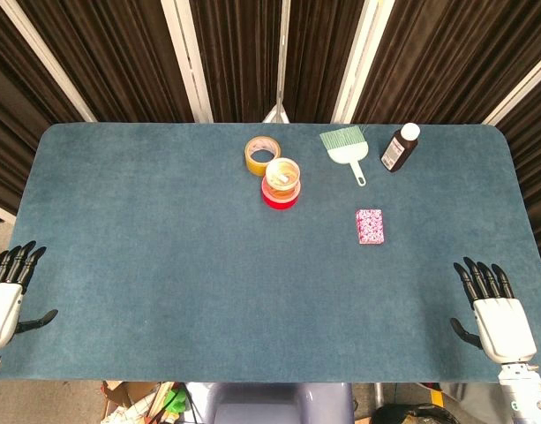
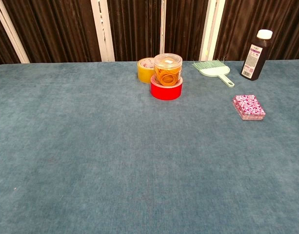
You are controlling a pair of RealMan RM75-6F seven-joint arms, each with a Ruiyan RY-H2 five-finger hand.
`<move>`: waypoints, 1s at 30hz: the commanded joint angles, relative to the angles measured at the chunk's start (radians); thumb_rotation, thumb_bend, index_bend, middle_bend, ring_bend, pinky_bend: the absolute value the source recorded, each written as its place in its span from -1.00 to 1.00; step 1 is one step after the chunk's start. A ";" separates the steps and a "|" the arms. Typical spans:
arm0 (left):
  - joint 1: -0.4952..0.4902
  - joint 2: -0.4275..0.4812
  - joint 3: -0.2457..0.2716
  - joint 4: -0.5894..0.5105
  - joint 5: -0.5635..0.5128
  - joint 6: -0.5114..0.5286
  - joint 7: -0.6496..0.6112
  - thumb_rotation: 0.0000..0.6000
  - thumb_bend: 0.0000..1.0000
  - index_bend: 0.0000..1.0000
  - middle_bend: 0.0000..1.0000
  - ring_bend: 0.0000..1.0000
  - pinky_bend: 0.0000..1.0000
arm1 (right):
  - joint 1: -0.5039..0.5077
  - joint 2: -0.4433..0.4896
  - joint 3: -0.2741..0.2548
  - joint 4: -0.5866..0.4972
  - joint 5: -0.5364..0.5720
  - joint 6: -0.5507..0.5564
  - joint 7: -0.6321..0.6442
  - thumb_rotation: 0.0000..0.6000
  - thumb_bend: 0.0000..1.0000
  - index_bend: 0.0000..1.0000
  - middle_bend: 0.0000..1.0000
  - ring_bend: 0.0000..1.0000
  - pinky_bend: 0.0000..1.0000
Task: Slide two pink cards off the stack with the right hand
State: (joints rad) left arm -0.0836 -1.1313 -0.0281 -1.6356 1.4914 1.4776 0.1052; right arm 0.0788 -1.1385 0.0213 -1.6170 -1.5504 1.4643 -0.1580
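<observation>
The stack of pink patterned cards (image 1: 371, 226) lies flat on the blue table, right of centre; the chest view shows the card stack (image 2: 249, 107) at its right side. My right hand (image 1: 492, 311) is held above the table near its front right corner, fingers spread and empty, well short of the cards. At the front left edge my left hand (image 1: 7, 287) is also open with nothing in it. Neither hand appears in the chest view.
Behind the cards stand a yellow tape roll (image 1: 262, 155), a clear jar of rubber bands on a red roll (image 1: 281, 184), a mint green brush (image 1: 345, 147) and a dark bottle with a white cap (image 1: 400, 147). Dark curtains hang behind the table.
</observation>
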 commanded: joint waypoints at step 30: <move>-0.005 0.018 -0.005 -0.016 -0.005 -0.011 -0.045 1.00 -1.00 -1.00 -1.00 -1.00 -0.93 | 0.284 0.016 0.202 -0.140 0.309 -0.357 -0.228 1.00 -0.47 -1.00 -1.00 -1.00 -1.00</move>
State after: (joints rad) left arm -0.0886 -1.1139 -0.0329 -1.6510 1.4875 1.4675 0.0632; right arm 0.2896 -1.1118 0.1699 -1.7379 -1.3355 1.1919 -0.3217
